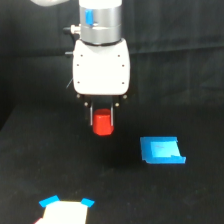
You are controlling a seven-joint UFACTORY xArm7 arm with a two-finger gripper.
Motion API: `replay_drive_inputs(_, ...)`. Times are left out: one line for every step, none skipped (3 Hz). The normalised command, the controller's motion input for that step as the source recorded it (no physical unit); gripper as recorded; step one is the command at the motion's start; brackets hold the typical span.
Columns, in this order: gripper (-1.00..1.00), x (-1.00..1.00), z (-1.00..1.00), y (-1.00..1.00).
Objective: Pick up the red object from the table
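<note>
While we cannot see the contact faces themselves, we find the gripper (pixel 103 120) clenched on the red object (pixel 103 124), its two thin dark fingers (pixel 91 117) standing upright at either flank of the block. The block sits low in the jaws, its lower part protruding beneath the fingertips, and appears upright rather than tilted. We cannot tell for certain whether its base rests on the table (pixel 30 165) or hangs just above it, though it seems lifted clear, so we judge the pick to be at or just beyond the lifting stage. Above the fingers sits the white gripper body (pixel 101 67) on its grey wrist. Well apart, toward the exterior view's right, lies a blue tray-like piece (pixel 161 150); a white item with blue corners (pixel 65 210) shows at the lower edge. Our concern is the shallow hold: any jolt could let the block slip and drop.
</note>
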Motion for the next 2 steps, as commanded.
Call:
replay_drive_inputs(-0.98,-0.06,0.35,0.87)
replay_drive_inputs(-1.0,0.48,-0.23,-0.31)
